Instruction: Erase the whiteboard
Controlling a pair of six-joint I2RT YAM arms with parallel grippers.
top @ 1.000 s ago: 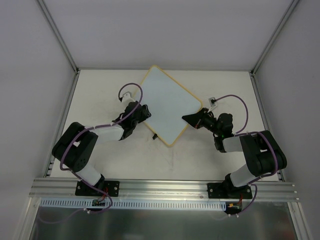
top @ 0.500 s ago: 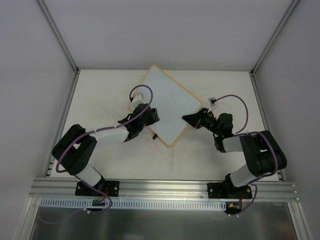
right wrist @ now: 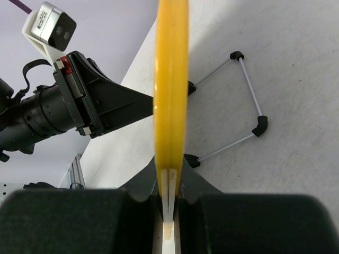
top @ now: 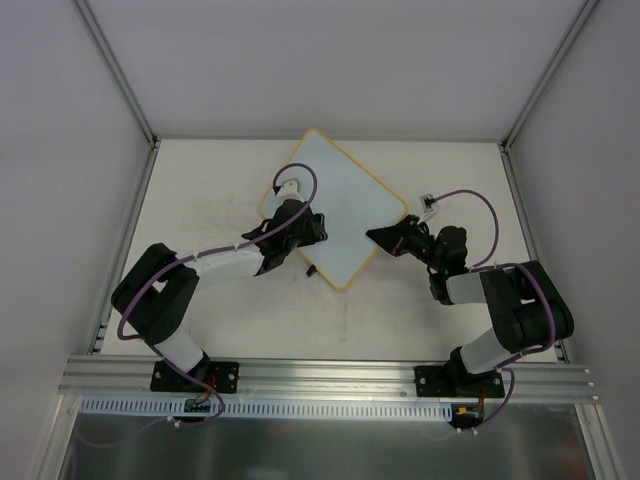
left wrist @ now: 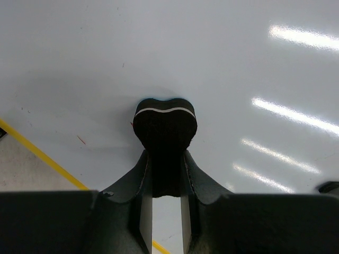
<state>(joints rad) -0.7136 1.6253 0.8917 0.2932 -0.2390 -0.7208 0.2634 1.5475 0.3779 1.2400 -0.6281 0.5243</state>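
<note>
Whiteboard [top: 340, 195] is being wiped further toward mid-frame, eraser [left wrist: 164, 119] being pinched in the left gripper [top: 312, 229]. It's also being clamped edge-on by the right gripper [right wrist: 170, 193], so erasing's progressing.

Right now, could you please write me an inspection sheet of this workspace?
Surface: white table, faint scuffs.
Job's things: whiteboard lies diagonally; small red mark on its face; black eraser against the face.
Clutter: only a wire bracket beside the board's rim.
Grippers: left gripper shut on the eraser; right gripper shut on the board's yellow rim.
Cables: purple cables loop from both wrists; no snag seen.
Surroundings: white walls, metal frame posts.
</note>
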